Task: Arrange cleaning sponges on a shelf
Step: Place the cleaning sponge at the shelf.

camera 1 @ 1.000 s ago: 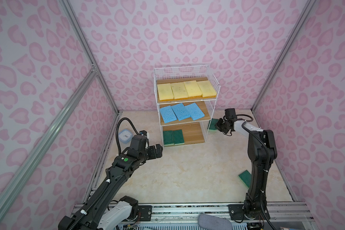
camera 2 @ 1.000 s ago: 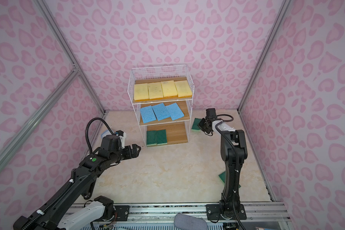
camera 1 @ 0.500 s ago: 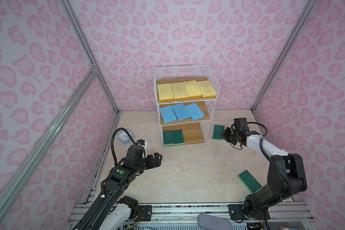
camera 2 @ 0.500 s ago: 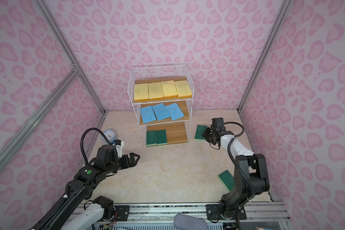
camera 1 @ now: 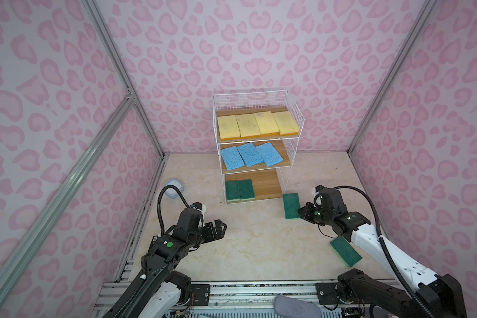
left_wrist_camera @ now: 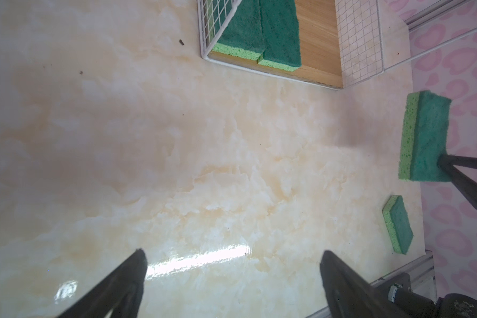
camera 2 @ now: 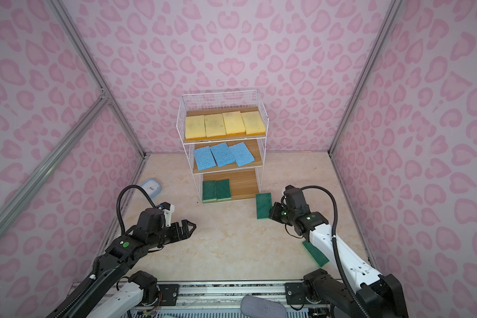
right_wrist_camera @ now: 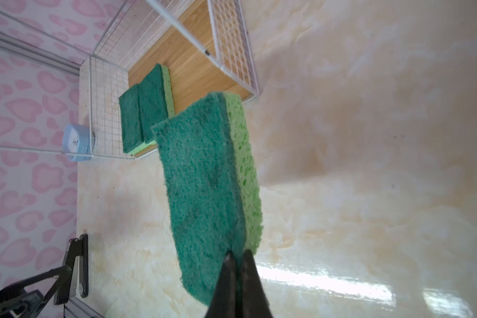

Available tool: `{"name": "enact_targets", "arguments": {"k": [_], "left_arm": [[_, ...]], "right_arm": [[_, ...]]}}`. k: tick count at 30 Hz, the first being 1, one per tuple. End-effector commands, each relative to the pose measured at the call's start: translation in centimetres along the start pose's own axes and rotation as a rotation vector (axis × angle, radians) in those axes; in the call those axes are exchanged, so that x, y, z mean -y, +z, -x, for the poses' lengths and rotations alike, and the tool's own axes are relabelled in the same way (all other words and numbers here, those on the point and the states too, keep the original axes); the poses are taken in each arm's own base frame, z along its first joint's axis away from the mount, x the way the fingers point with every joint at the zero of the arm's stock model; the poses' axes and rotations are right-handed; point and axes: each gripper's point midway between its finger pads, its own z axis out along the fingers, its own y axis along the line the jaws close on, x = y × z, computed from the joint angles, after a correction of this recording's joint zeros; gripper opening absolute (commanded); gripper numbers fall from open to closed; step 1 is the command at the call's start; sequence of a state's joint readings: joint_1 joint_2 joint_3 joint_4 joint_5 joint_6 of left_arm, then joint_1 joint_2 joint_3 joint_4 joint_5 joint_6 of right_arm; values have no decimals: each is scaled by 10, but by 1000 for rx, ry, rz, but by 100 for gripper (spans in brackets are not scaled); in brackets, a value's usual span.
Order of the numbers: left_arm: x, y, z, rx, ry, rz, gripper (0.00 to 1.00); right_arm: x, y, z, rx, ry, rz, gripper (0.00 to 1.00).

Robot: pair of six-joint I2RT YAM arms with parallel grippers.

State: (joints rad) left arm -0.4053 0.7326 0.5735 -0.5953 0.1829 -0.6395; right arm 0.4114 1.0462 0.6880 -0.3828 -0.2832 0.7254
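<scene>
Clock (camera 1: pixel 173 188) beside shelf (camera 1: pixel 251 100), loose sponge (camera 1: pixel 346 253) under arm (camera 1: pixel 369 241) gripping green sponge (camera 1: pixel 292 205)

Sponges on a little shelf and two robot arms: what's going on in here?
Two robot arms are stocking the shelf with sponges. The right gripper is shut on one end of a green sponge, just off the shelf's bottom corner. The left gripper is open and empty over the floor. Four yellow sponges fill the top tier, three blue sponges lie on the middle one, and two green ones sit on the bottom board. A fourth green sponge lies loose on the floor.
</scene>
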Motion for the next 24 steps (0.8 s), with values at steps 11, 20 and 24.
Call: {"name": "enact_targets", "arguments": {"k": [11, 20, 24], "left_arm": [[1, 1, 8, 53, -8, -6, 100], [2, -2, 7, 66, -8, -18, 100], [2, -2, 7, 66, -6, -20, 99]], "right_arm": [[-61, 23, 2, 142, -136, 81, 0], [-86, 62, 28, 172, -145, 70, 0], [-96, 84, 28, 138, -133, 101, 0]]}}
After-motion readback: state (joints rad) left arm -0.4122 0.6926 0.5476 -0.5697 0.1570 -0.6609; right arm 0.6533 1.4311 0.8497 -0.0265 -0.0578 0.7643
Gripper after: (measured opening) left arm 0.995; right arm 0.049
